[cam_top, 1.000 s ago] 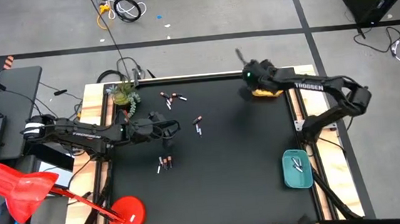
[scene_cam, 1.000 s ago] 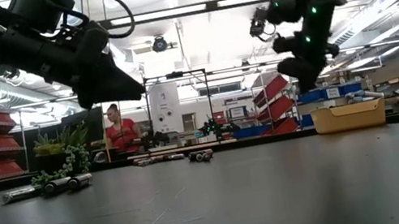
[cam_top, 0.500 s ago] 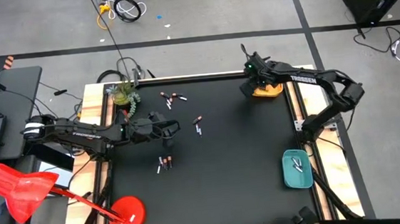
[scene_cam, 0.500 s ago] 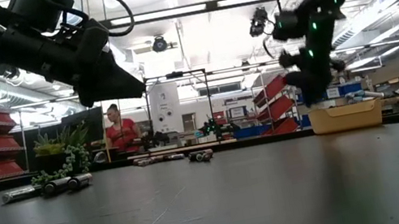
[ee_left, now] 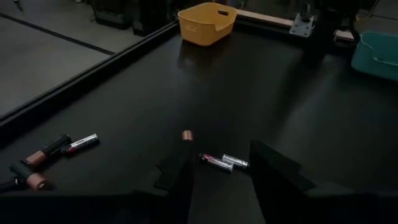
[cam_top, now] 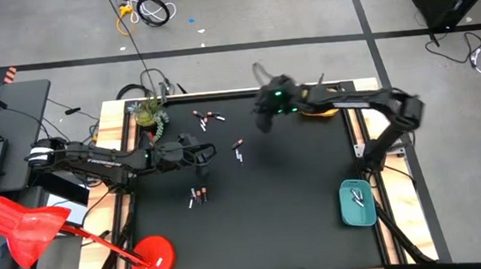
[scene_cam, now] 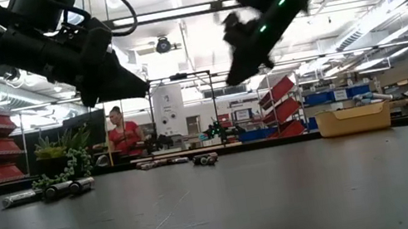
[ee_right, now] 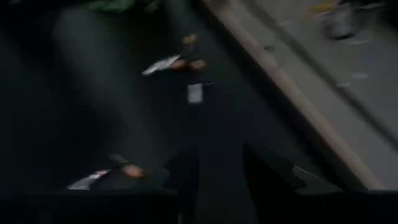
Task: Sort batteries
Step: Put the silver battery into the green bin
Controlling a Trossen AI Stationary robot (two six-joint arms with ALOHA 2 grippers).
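Batteries [cam_top: 238,148] — long axes flat on mat, headings mixed

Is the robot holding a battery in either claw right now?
No. The left gripper and right gripper both show empty gaps; the batteries lie on the table.

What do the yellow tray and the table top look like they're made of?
Yellow tray: probably moulded plastic, with a smooth, even colour, rounded corners and a cut-out handle. Table top: a black, smooth, faintly glossy sheet that dimly reflects the tray; the material is unclear, and its edges look like pale wood.
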